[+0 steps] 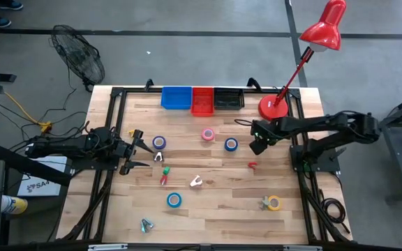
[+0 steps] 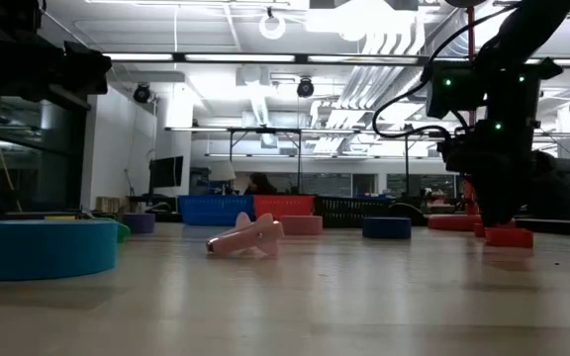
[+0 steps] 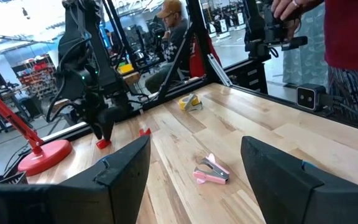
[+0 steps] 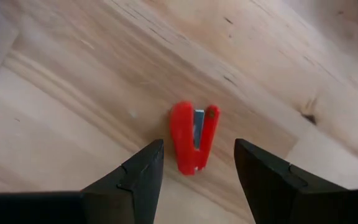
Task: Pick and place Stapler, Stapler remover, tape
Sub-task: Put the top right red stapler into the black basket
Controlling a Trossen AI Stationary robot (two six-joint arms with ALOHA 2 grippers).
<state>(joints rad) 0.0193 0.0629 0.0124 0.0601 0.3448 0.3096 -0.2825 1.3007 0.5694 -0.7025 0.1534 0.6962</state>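
Right gripper [image 4: 197, 171] fingers wide apart over small red stapler [image 4: 193, 137] on table [image 4: 73, 112]; left gripper [image 1: 139, 148] fingers wide too.

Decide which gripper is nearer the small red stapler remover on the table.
Right. The right gripper hangs just above the red stapler remover, fingers open; the left gripper waits far across the table.

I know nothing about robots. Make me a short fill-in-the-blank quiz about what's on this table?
1. The right pincer hangs open above a small ____ staple remover on the wooden table.
2. At the table's far edge stand three bins: a blue plastic bin, a red plastic bin and a ____ one.
3. The red desk lamp stands at the table's far ____ corner.

Missing words: red; black; right
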